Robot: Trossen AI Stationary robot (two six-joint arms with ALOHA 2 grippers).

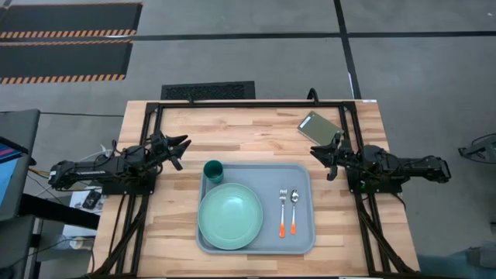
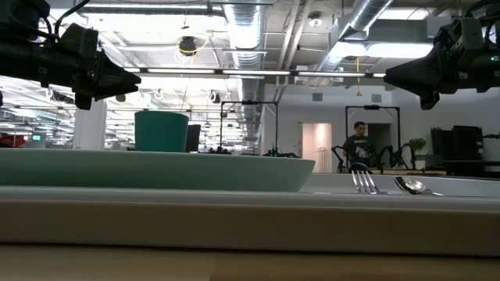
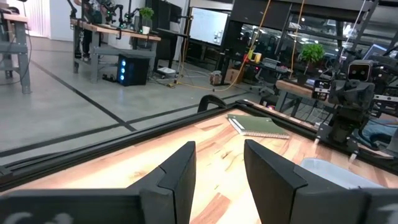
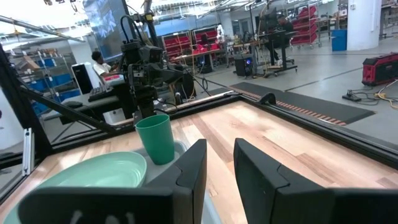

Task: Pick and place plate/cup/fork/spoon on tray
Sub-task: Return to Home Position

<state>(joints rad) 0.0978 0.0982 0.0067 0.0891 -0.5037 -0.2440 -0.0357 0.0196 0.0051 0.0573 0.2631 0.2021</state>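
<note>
The pale blue-grey tray point(image 1: 304, 232) lies at the table's near middle. On it rest the mint-green plate point(image 1: 230, 216), the dark teal cup point(image 1: 213, 170) upright at its far left corner, and the fork point(image 1: 283, 211) and spoon point(image 1: 294, 211) side by side, orange handles toward the near edge. My left gripper point(image 1: 183, 147) hangs above the table left of the tray, fingers a little apart and empty. My right gripper point(image 1: 319, 158) hangs right of the tray, fingers a little apart and empty. The cup point(image 4: 155, 138) and plate point(image 4: 93, 171) also show in the right wrist view.
A small green-grey flat rectangle point(image 1: 319, 125) lies at the table's far right corner, also in the left wrist view point(image 3: 258, 126). A black frame point(image 1: 256, 103) runs along the table's far and side edges. A person point(image 2: 358, 144) stands far off in the room.
</note>
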